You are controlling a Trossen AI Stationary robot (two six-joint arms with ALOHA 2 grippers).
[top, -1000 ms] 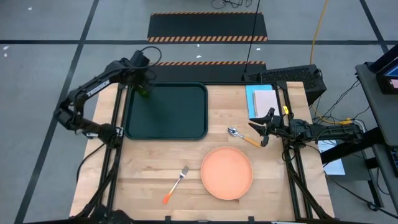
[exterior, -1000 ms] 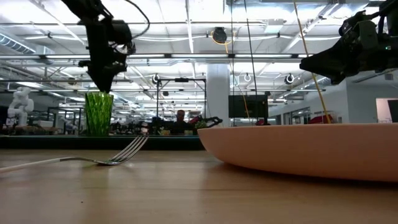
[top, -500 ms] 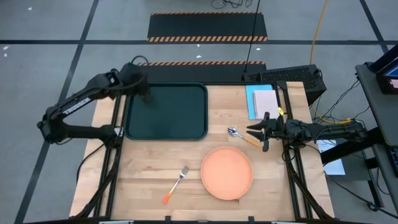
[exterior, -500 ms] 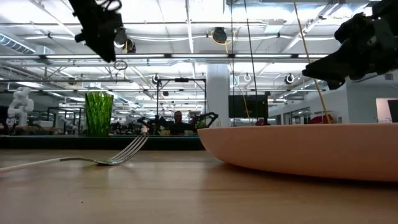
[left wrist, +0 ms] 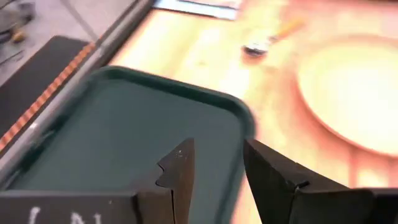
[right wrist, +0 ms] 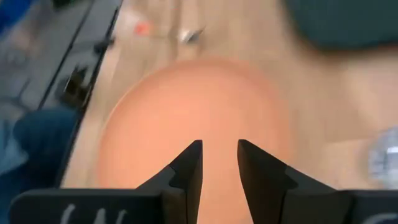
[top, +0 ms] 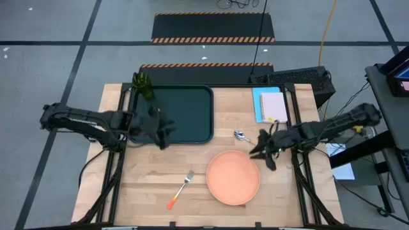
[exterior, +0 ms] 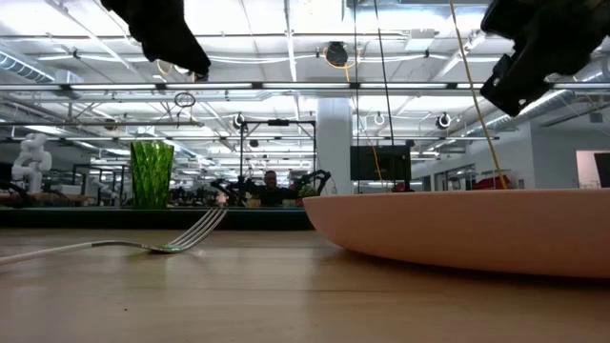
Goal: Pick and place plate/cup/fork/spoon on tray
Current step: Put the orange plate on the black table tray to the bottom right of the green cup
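Observation:
The green cup [top: 142,86] stands upright in the far left corner of the dark tray [top: 182,115]. The orange plate [top: 232,177] lies at the table's near right. The fork [top: 181,189] lies to the plate's left. The spoon's bowl [top: 240,135] shows beyond the plate; its handle is hidden under my right arm. My left gripper [top: 166,135] hovers open over the tray's near left part [left wrist: 124,130]. My right gripper [top: 261,153] hovers open above the plate's far right rim, the plate [right wrist: 205,118] ahead of its fingers.
A light blue sheet with a pale notepad [top: 271,104] lies at the far right, with a black box [top: 294,76] behind it. Bare wood [top: 147,166] shows between the tray and the fork. In the low view both grippers hang high above the table.
My left gripper has risen off the cup, which stays upright in the tray's far corner, and swung toward the near edge over the tray's near left part. My right gripper has turned from beside the spoon toward the plate.

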